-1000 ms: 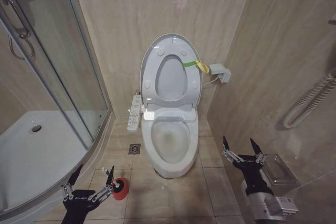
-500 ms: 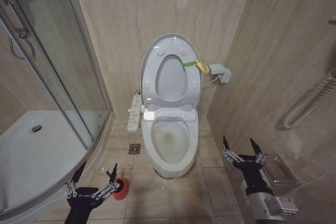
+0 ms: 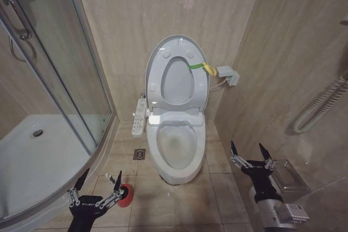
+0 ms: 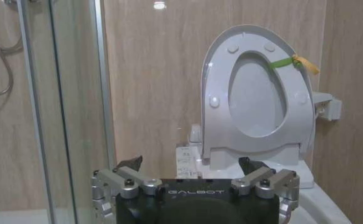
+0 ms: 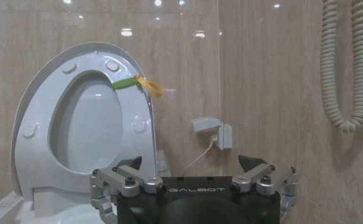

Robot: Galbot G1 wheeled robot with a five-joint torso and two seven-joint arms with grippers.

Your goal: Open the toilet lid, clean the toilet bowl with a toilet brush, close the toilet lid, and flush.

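Head view has the toilet lid already raised, leaning back against the wall with the seat ring folded up against it, its long axis running floor to ceiling and a yellow-green band at its right edge. Below it the toilet bowl lies open, its long oval pointing from the wall out toward the robot.

On the floor to the left of the bowl, beside the shower tray, sits the toilet brush in its small red holder; its handle appears to stand roughly upright, though little of it can be made out.

The left pincer hovers just beside the holder with its fingers spread apart, gripping nothing. The right pincer waits well to the right of the bowl, fingers likewise apart and empty.

The brush looks light and stiff, its thin smooth handle likely slippery, so the hold probably belongs high on the handle, squeezed across its width.
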